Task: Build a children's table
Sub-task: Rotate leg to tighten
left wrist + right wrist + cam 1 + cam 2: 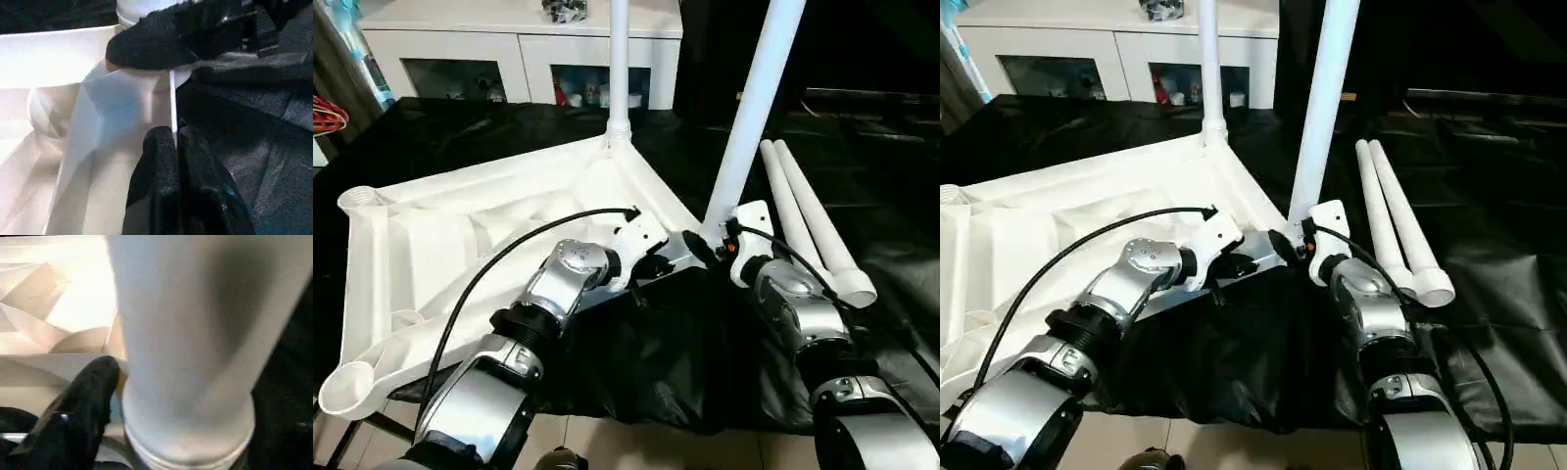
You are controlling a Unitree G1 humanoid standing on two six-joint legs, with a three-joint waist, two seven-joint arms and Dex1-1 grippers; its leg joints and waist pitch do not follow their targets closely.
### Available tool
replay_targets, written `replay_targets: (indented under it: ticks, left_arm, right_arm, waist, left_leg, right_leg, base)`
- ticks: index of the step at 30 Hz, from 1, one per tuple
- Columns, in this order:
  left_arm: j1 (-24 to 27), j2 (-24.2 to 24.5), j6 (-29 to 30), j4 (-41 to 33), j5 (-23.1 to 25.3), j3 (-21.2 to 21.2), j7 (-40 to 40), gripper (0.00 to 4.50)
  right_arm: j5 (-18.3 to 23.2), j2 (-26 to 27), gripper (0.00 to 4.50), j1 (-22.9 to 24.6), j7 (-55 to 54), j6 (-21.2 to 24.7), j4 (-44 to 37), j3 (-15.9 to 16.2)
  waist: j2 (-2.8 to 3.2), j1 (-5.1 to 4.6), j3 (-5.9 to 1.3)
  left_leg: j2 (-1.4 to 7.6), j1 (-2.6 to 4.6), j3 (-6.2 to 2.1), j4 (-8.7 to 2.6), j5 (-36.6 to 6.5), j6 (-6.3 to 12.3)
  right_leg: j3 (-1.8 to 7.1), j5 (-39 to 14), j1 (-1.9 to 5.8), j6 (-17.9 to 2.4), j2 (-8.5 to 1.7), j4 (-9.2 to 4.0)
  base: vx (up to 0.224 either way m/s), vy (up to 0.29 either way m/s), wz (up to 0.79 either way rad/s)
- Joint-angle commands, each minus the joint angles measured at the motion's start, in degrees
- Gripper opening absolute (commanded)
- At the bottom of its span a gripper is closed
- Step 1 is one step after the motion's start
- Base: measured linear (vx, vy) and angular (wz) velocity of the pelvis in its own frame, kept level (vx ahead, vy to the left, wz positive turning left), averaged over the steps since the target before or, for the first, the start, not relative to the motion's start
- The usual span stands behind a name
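The white table top lies upside down on a black cloth. One white leg stands upright in its far corner socket. A second leg rises tilted from the near right corner socket. My left gripper is shut on the thin rim of the table top just beside that socket. My right gripper sits at the base of the tilted leg, open. One black finger stands beside the leg with a slim gap, and the other finger is hidden behind the leg.
Two loose white legs lie side by side on the black cloth to the right. A white cabinet with glass doors stands behind the work. Red cables hang at the left edge.
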Motion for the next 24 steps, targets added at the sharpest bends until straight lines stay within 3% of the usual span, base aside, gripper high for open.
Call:
replay_targets:
  ticks: [1,3,4,7,9,10,12,18,21,24]
  left_arm:
    - [-2.58,-1.24,-4.39,-0.74,-0.41,-0.28,0.92,0.00]
    - [-2.71,-1.26,-5.68,0.17,-0.18,0.02,2.20,0.00]
    - [-2.73,-1.25,-6.15,0.43,-0.27,0.23,2.30,0.45]
    - [-2.59,-1.33,-5.31,0.17,-1.05,1.19,1.94,0.59]
    - [-2.12,-0.93,-4.59,-0.98,-1.65,2.22,2.28,0.66]
    - [-1.94,-0.77,-4.47,-1.33,-1.95,2.61,2.33,0.79]
    - [-1.65,-0.46,-4.54,-1.80,-2.60,3.37,2.38,0.94]
    - [1.39,5.55,-2.10,-7.31,-2.96,6.91,5.05,1.44]
    - [1.79,7.89,-0.19,-8.78,-2.63,8.92,7.64,1.49]
    - [2.49,13.55,4.70,-12.76,-1.19,13.78,13.60,1.49]
  right_arm:
    - [-0.55,0.52,4.07,0.91,-0.23,0.55,1.89,1.32]
    - [0.07,-0.75,4.07,1.43,-0.28,0.23,0.45,0.40]
    - [0.43,-1.35,4.17,1.74,-0.08,0.16,-0.27,-0.06]
    - [0.61,-2.85,4.17,2.95,1.13,0.36,-2.55,-0.68]
    - [1.03,-5.20,4.17,5.11,3.40,1.08,-6.56,-1.31]
    - [1.17,-5.98,4.17,5.86,4.17,1.21,-7.97,-1.46]
    - [1.32,-7.02,4.17,6.88,5.18,1.17,-9.87,-1.58]
    - [2.77,-13.19,4.17,8.99,12.19,0.24,-13.91,-1.69]
    - [3.45,-15.29,4.17,10.37,16.37,0.97,-17.10,-0.75]
    - [5.06,-18.72,4.17,13.91,23.14,5.25,-24.96,1.26]
  waist:
    - [-0.41,-0.01,-4.17]
    - [-0.40,0.01,-4.13]
    - [-0.46,0.17,-4.14]
    - [-0.38,0.44,-4.28]
    - [-0.33,0.74,-4.30]
    - [-0.70,0.86,-4.39]
    - [-0.72,1.18,-4.64]
    - [-0.64,1.17,-4.74]
    - [-0.59,1.15,-4.51]
    - [-0.69,1.26,-4.40]
  left_leg:
    - [2.74,1.21,-1.09,-4.07,-14.56,2.48]
    - [2.78,1.33,-1.03,-4.10,-15.03,2.21]
    - [2.79,1.36,-1.02,-4.08,-15.08,2.25]
    - [2.92,1.30,-1.07,-4.06,-14.56,2.49]
    - [3.02,1.31,-1.04,-4.05,-14.40,2.57]
    - [2.88,0.92,-1.03,-3.95,-13.08,3.23]
    - [2.77,0.88,-0.94,-3.60,-11.08,4.12]
    - [2.86,0.72,-0.93,-3.26,-8.94,5.60]
    - [2.82,0.88,-0.91,-3.35,-10.49,5.55]
    - [3.03,0.95,-1.03,-3.53,-11.24,5.39]
  right_leg:
    - [2.41,-15.56,2.73,-11.75,-4.56,-4.59]
    - [2.46,-16.33,2.62,-11.44,-4.56,-4.70]
    - [2.47,-16.62,2.61,-11.30,-4.60,-4.77]
    - [2.45,-15.99,2.67,-11.21,-4.63,-4.69]
    - [2.43,-14.37,2.76,-11.46,-4.47,-4.54]
    - [2.45,-12.32,3.07,-11.77,-4.51,-4.15]
    - [2.48,-10.21,3.09,-11.86,-4.59,-3.91]
    - [2.28,-7.14,3.14,-13.11,-4.35,-3.34]
    - [2.23,-9.38,2.99,-12.27,-4.10,-3.59]
    - [2.23,-11.41,2.93,-11.38,-4.10,-3.71]
  base:
    - [0.000,0.000,0.00]
    - [0.000,0.000,0.00]
    - [0.000,0.000,0.00]
    - [0.000,0.000,0.00]
    - [0.000,0.000,0.00]
    - [0.000,0.000,0.00]
    - [0.000,0.000,0.00]
    - [0.000,0.000,0.00]
    - [0.000,0.000,0.00]
    - [0.000,0.000,0.00]
